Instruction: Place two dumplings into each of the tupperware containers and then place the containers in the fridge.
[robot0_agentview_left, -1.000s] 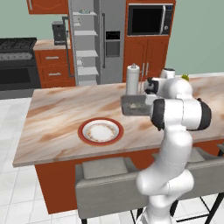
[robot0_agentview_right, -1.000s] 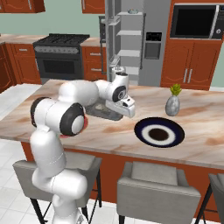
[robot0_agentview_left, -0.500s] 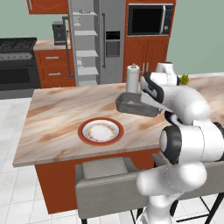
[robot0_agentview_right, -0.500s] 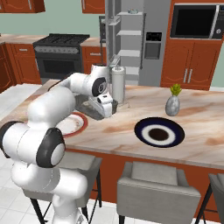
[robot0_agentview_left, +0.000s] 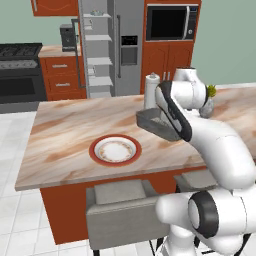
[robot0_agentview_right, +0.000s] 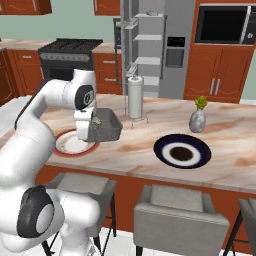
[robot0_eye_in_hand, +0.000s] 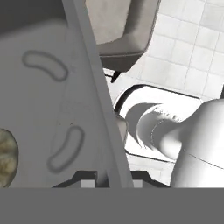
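Gripper: gripper (robot0_agentview_right: 89, 131) pinched on the wall of the dark grey container (robot0_agentview_right: 107, 126), holding it tilted above the desk (robot0_agentview_right: 150, 145).
Dumpling: one tan dumpling (robot0_eye_in_hand: 7, 158) lies on the container floor in the hand view; its pale lump (robot0_agentview_right: 97, 123) shows inside the tub in the right base view.
Change: half a second ago the tub hung nearer the paper towel roll (robot0_agentview_right: 135, 97); it has since swung toward the robot, now just beside the red-rimmed plate (robot0_agentview_left: 115, 150).
Dark blue plate: (robot0_agentview_right: 181, 151), well apart.
Fridge: fridge (robot0_agentview_left: 111, 47) stands open beyond the desk.
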